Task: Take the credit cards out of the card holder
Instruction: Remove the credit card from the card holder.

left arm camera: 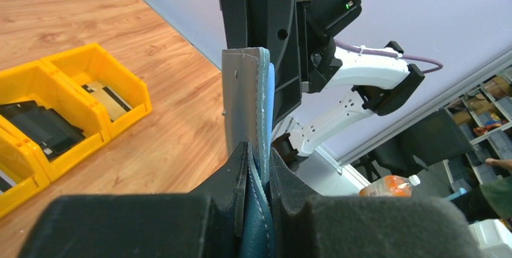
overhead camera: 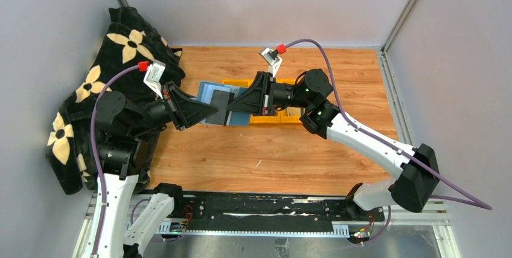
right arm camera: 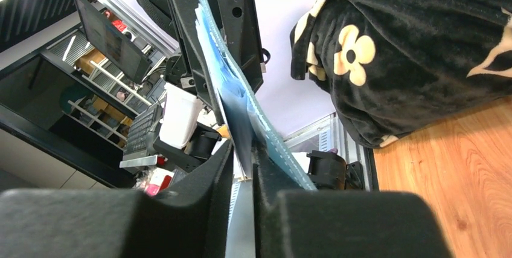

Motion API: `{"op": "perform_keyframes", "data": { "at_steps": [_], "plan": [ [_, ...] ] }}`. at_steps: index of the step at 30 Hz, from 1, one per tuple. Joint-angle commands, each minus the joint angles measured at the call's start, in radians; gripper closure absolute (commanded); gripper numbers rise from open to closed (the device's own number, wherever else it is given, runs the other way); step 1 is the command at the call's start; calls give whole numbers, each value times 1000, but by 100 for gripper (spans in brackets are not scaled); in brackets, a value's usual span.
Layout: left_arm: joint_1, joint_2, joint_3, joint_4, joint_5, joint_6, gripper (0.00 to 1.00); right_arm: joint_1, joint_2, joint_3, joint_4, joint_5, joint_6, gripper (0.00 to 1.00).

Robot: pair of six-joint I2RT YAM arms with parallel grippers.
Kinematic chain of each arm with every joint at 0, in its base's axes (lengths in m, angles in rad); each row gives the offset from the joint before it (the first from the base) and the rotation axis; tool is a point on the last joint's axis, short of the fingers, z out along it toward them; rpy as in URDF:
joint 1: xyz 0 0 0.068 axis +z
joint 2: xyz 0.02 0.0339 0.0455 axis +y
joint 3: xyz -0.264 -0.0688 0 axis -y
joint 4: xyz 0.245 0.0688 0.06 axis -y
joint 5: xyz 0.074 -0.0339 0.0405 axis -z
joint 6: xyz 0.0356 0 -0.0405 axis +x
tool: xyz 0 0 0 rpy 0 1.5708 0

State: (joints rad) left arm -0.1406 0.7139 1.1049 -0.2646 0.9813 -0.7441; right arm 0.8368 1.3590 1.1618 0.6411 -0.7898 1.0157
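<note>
Left gripper (left arm camera: 258,162) clamps the holder (overhead camera: 205,92) by its edge, while right gripper (right arm camera: 243,160) pinches what seems a card (right arm camera: 241,225).

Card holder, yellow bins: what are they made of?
Card holder: looks like teal leather or faux leather, matte, with a stitched seam along its edge. The pictures don't show which.
Yellow bins: moulded plastic, slightly glossy, with uniform colour, smooth thick walls and a sheen on the rims.
</note>
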Motion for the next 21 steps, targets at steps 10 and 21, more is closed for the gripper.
{"op": "perform_keyframes", "data": {
  "at_steps": [10, 21],
  "plan": [
    [1, 19, 37, -129, -21, 118, 89, 18, -26, -12, 97, -29, 28, 98],
    [1, 22, 69, -75, -14, 50, 90, 15, -74, -92, 98, -16, 17, 100]
  ]
}}
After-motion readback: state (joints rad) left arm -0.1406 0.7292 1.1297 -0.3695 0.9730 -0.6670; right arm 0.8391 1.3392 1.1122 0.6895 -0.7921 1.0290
